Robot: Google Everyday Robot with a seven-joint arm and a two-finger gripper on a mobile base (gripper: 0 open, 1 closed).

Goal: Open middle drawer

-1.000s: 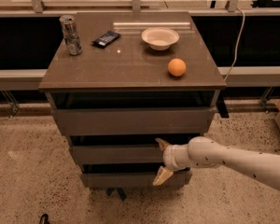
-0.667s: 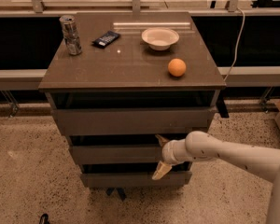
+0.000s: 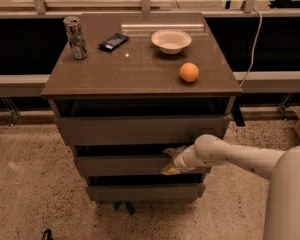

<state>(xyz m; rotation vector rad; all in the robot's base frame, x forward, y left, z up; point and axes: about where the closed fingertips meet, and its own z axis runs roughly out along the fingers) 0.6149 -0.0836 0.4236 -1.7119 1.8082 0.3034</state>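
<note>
The middle drawer (image 3: 122, 165) is the grey-brown flat front in the middle of the cabinet's stack of three, with a dark gap above it. My gripper (image 3: 170, 160) is at the right part of this front. One fingertip (image 3: 173, 150) sits at the panel's upper edge and the other at its lower edge, so the gripper clasps the front. My white arm (image 3: 230, 156) reaches in from the right.
The taller top drawer front (image 3: 140, 129) and the bottom front (image 3: 145, 191) sit above and below. On the cabinet top (image 3: 115, 74) are a can (image 3: 75, 36), a black packet (image 3: 113, 41), a white bowl (image 3: 171, 40) and an orange (image 3: 189, 72). A cable (image 3: 252, 44) hangs at the right.
The two fingers have drawn closer together, onto the middle drawer front's upper and lower edges. The arm has shifted slightly left. The drawer has not visibly moved.
</note>
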